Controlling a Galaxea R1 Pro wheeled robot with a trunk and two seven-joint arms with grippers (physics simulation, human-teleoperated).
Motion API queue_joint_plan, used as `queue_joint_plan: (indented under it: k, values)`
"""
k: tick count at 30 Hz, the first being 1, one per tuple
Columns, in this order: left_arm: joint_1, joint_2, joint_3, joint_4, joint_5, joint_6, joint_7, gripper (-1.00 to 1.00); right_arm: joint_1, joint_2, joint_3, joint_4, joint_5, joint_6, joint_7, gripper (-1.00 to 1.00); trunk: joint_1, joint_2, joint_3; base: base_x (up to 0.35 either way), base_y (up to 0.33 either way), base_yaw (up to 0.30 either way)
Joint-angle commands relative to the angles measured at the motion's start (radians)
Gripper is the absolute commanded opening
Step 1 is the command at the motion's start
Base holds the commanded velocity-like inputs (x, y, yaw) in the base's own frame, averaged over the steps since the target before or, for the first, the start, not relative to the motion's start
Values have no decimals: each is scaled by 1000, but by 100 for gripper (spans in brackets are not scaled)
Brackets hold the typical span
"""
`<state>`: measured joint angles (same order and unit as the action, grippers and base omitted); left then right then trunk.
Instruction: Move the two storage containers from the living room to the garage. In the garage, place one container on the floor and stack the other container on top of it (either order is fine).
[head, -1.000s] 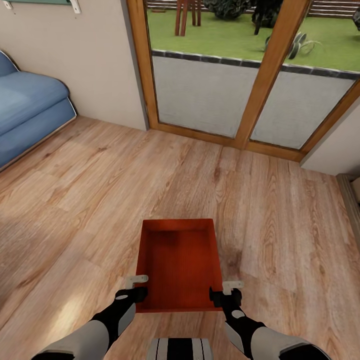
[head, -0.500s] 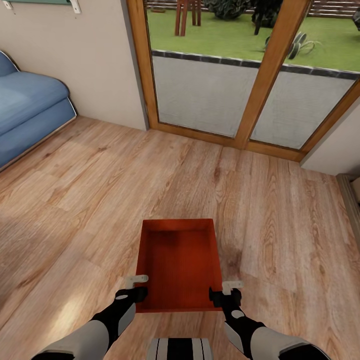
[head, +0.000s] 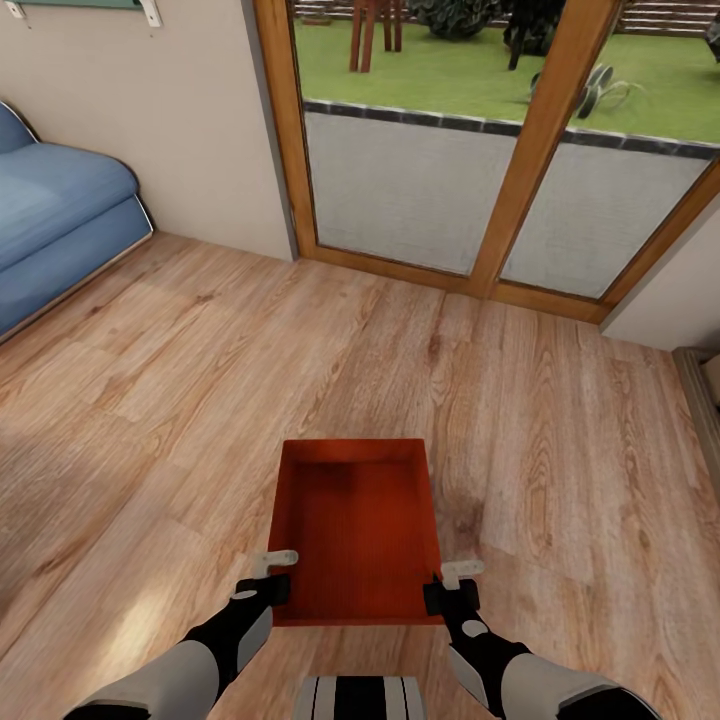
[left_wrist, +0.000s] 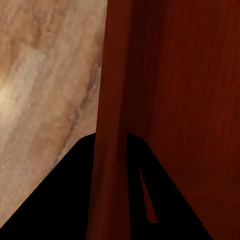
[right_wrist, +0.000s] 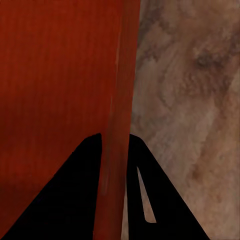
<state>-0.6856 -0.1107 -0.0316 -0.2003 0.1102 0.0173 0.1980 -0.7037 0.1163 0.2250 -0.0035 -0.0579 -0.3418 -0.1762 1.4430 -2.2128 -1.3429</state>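
An orange-red storage container (head: 355, 530), open-topped and empty, hangs just in front of me over the living room's light wood-plank floor (head: 180, 400). My left gripper (head: 272, 585) is shut on its left wall near the near corner. My right gripper (head: 441, 592) is shut on its right wall. In the left wrist view the black fingers (left_wrist: 75, 200) straddle the container's thin red wall (left_wrist: 111, 100). The right wrist view shows that gripper's fingers (right_wrist: 70, 200) pinching the other wall (right_wrist: 119, 100), with the bin's inside beside it.
A blue sofa (head: 50, 230) stands at the far left against the off-white wall (head: 180, 110). Straight ahead is a wood-framed glass door (head: 400, 180) onto a lawn. A wall corner (head: 670, 300) and a low dark edge (head: 700, 400) close the right side.
The right gripper and the container's near end have shifted very slightly. The room view stays the same.
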Motion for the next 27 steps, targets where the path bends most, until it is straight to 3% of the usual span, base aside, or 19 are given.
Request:
queue_joint_plan:
  k: [1, 24, 27]
  values:
    - [0, 2, 8, -2, -7, 3, 11, -100, -1, -1, -21, 2, -31, -7, -9, -100, 0, 0, -1, 0, 0, 0]
    - [0, 0, 9, -4, -6, 3, 12, -100, -1, 0, -21, 2, -31, -6, -9, -100, 0, 0, -1, 0, 0, 0]
    - [0, 0, 9, -3, -6, 3, 12, -100, -1, 0, -21, 2, -31, -6, -9, -100, -12, 21, 9, 0, 0, 0]
